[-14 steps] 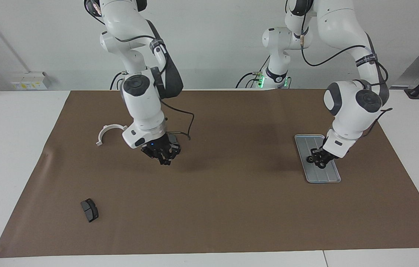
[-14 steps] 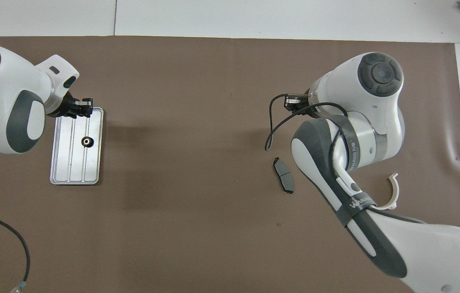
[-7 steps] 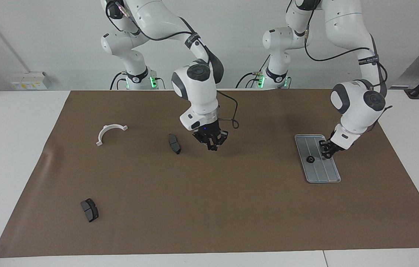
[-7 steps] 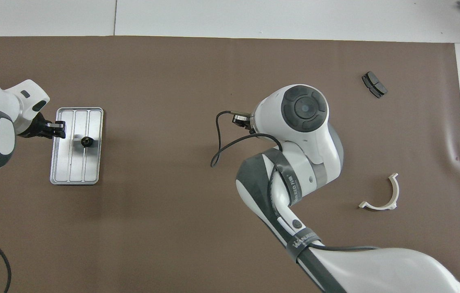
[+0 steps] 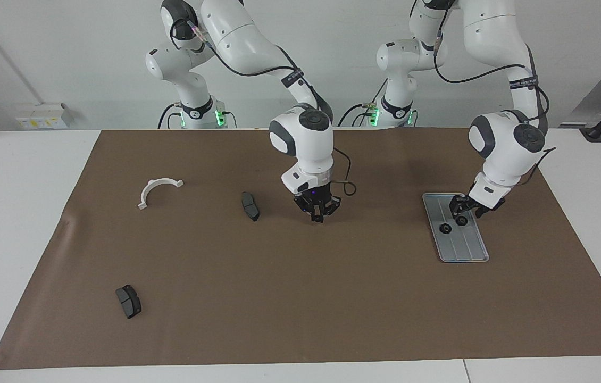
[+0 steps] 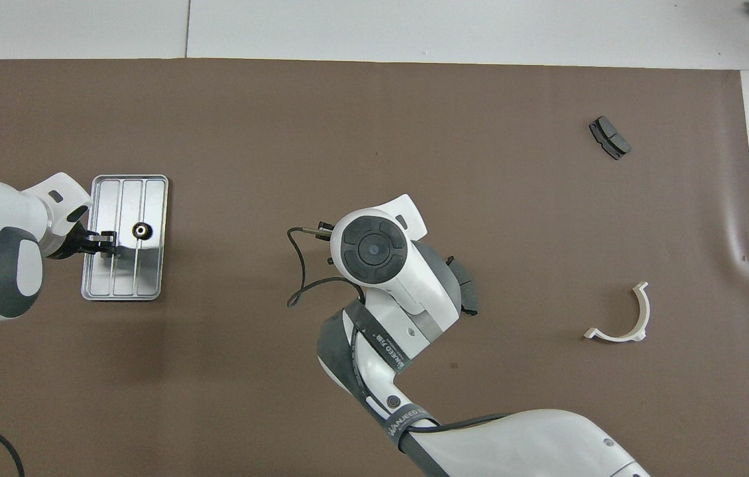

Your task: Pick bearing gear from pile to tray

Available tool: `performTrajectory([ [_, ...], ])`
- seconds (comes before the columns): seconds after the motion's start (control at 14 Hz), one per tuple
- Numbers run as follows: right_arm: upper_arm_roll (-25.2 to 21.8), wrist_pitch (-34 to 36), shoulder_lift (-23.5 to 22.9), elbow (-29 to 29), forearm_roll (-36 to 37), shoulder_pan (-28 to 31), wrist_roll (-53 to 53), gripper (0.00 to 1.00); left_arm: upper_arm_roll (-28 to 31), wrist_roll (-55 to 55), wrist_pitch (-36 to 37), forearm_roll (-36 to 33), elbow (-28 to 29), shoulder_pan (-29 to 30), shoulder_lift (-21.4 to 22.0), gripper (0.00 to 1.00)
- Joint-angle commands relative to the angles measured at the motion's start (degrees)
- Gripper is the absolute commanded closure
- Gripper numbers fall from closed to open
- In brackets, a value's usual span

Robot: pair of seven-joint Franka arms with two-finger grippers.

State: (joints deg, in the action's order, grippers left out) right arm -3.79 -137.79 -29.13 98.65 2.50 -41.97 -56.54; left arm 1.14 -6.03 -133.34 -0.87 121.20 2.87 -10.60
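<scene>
One bearing gear (image 5: 445, 229) lies on the tray (image 5: 465, 247), in a groove at about mid-length. The left end effector (image 5: 460, 217) hangs low over the tray just beside that gear. It is opening, but I cannot tell whether the small dark round shape at its tip is a second gear. The right end effector (image 5: 318, 211) hovers over bare worktop well away from the tray, toward the right arm's end, near a dark grey pad (image 5: 250, 206). It is nearly closed, but whether it holds anything I cannot tell either. No loose gear shows outside the tray.

The step in hand looks like the placing at the tray. To do it well, the left arm should rise straight up, clear of the raised rim, without sideways drift. The gear is round and light, and a brush would likely roll it along its groove.
</scene>
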Motion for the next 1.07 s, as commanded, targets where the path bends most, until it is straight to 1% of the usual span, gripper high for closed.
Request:
performTrajectory([
  [0.0, -0.3, -4.7, 0.6, 3.6, 1.3, -0.5, -1.6, 0.64, -0.4, 2.2, 1.1, 0.9, -2.4, -1.5, 0.8, 0.0],
  [0.07, -0.3, -4.4, 0.6, 3.5, 1.3, -0.5, -1.6, 0.07, -0.4, 4.0, 2.5, 2.4, -4.5, -3.1, 0.5, 0.0],
  [0.14, -0.3, -4.3, 0.7, 3.3, 1.3, -0.6, -1.6, 0.0, -0.4, 6.1, 3.8, 3.1, -6.2, -4.9, 0.2, 0.0],
  [0.28, -1.0, -3.9, 2.3, 3.2, 1.5, 0.3, -1.0, 0.0, -0.4, 11.8, 5.6, 3.1, -8.7, -8.0, -0.2, 0.0],
  [0.43, -1.6, -2.2, 6.0, 3.2, 3.1, 3.4, 0.9, 0.0, -0.4, 19.8, 5.6, 3.1, -10.4, -12.6, -0.7, 0.0],
  [0.57, -1.6, 1.8, 9.8, 3.2, 3.3, 7.9, 8.4, 0.0, -0.4, 28.0, 4.5, 3.1, -12.0, -17.6, -1.5, 0.0],
  [0.78, -1.4, 6.5, 14.1, 3.0, 3.3, 15.3, 21.1, 0.0, -0.1, 34.6, 4.8, 3.0, -12.4, -26.2, -1.6, 0.0],
  [0.85, -1.4, 7.5, 15.2, 2.9, 3.1, 17.4, 24.9, 0.0, -0.2, 37.0, 4.8, 2.5, -12.6, -28.1, -1.8, 0.0],
  [1.0, -1.4, 10.2, 17.6, 2.9, 2.3, 20.9, 31.6, 0.0, -0.1, 40.6, 4.7, 2.4, -14.0, -33.0, -4.8, 0.0],
])
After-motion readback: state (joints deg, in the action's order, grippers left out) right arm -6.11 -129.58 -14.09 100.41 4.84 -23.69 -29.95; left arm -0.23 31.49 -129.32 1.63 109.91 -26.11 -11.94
